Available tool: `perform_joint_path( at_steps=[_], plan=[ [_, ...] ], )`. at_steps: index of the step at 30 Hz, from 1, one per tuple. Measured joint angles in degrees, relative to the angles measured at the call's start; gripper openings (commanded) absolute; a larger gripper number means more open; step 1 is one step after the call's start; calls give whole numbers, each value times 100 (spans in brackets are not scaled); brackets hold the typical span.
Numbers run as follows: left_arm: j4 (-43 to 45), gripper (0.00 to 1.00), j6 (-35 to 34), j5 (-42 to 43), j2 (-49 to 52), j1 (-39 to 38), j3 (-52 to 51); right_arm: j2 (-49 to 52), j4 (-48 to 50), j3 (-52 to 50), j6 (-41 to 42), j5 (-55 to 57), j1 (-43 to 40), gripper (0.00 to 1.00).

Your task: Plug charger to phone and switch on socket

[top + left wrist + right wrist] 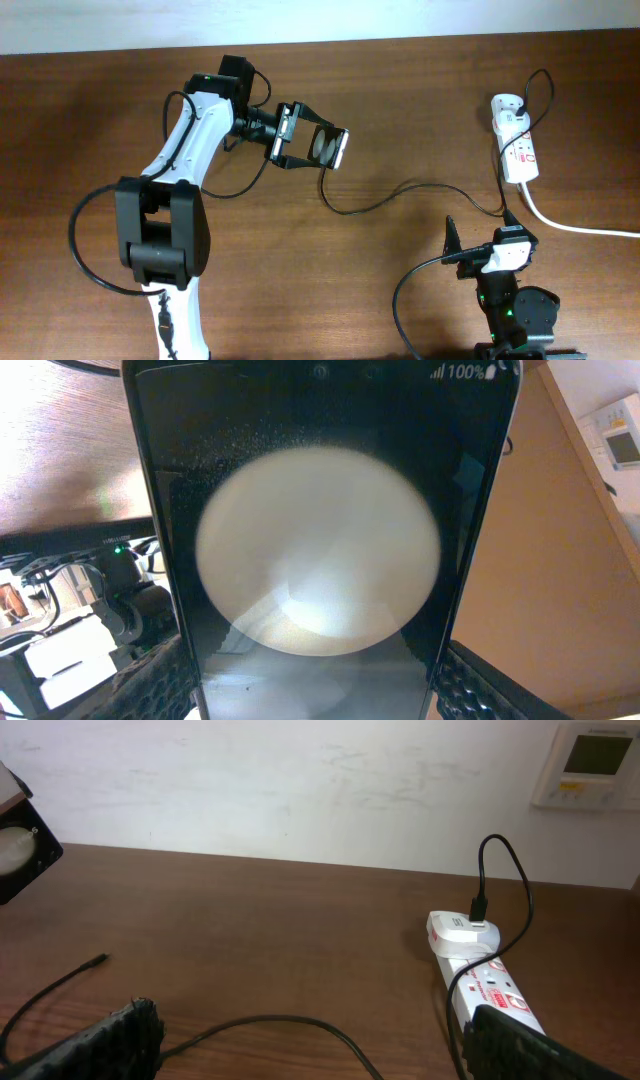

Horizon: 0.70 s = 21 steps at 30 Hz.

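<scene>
Black and glossy, the phone is pinched between the left gripper fingers, toward the far edge of the table and left of its middle. In the left wrist view its face fills the picture, with one big round glare and "100%" at the top, and a ribbed pad presses on each long side. The socket lies near the far right corner, and its cord runs off the right edge. The adapter sits in the socket's far end. From it the charger loops out and trails left across the middle. Its tip lies bare on the wood, apart from the phone. The right gripper is near the front edge, right of centre, fingers spread wide with nothing between them.
</scene>
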Motion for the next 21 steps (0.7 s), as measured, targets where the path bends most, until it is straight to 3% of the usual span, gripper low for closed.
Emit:
perform_joint_path(
  at_steps=[21],
  plan=[
    [0,28,0,0,0,326,0,0,0,0,-2,0,0,99]
  ],
)
